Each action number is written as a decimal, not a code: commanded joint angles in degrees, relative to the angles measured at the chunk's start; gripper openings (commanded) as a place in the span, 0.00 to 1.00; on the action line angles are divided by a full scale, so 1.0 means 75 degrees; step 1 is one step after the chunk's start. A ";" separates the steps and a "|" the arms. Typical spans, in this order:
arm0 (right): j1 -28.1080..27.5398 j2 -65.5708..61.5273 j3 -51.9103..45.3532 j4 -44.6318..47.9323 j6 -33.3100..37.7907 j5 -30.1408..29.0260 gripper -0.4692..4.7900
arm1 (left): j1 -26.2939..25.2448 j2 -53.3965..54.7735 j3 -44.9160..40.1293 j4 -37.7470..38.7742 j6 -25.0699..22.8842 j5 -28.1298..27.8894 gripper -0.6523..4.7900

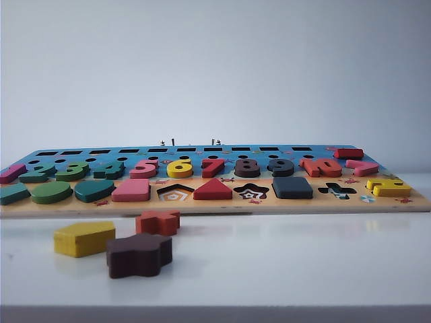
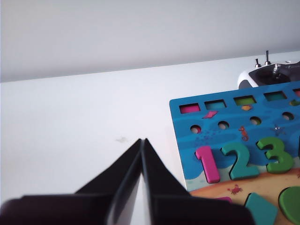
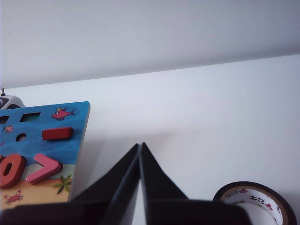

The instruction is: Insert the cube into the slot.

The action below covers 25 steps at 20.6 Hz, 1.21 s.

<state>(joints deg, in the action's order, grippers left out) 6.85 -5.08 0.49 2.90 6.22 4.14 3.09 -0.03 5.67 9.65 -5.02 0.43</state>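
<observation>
I'm looking at a white table point(image 1: 283, 269) running back to a plain pale grey wall point(image 1: 215, 67); soft, even light is falling everywhere.

The dark navy cube point(image 1: 292, 188) sits in the puzzle board point(image 1: 202, 207), whose top is blue and front sandy tan. On the white bench point(image 1: 283, 262) lie a yellow pentagon block point(image 1: 83, 239), a dark brown flower block point(image 1: 139, 255) and an orange-red block point(image 1: 158, 222). Both the left gripper point(image 2: 142, 140) and right gripper point(image 3: 140, 145) are black.

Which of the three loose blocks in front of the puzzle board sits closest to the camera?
The dark brown flower-shaped block. It lies at the front, lowest in the exterior view, partly overlapping the yellow block to its left and the orange block behind it.
</observation>
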 commanded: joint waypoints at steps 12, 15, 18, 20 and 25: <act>-0.0061 0.0659 -0.0003 -0.0702 0.0032 0.0175 0.08 | -0.0012 0.0012 -0.0329 -0.0318 0.0213 -0.0169 0.15; -0.0061 0.0659 -0.0003 -0.0705 0.0026 0.0175 0.08 | -0.0012 0.0012 -0.0350 -0.0306 0.0227 -0.0268 0.15; -0.0061 0.0659 -0.0003 -0.0787 0.0012 0.0192 0.08 | -0.0012 0.0009 -0.0440 -0.0335 0.0224 -0.0303 0.15; -0.0064 0.0659 -0.0003 -0.0857 -0.0073 0.0210 0.08 | -0.0012 0.0009 -0.0533 -0.0350 0.0219 -0.0338 0.15; -0.0061 0.0659 -0.0003 -0.1040 -0.0463 0.0259 0.07 | -0.0012 0.0009 -0.0685 -0.0312 0.0248 -0.0498 0.15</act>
<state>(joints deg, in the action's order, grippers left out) 6.48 -0.27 0.49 -4.93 3.95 5.67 3.01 -0.01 0.32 8.32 -3.36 -3.09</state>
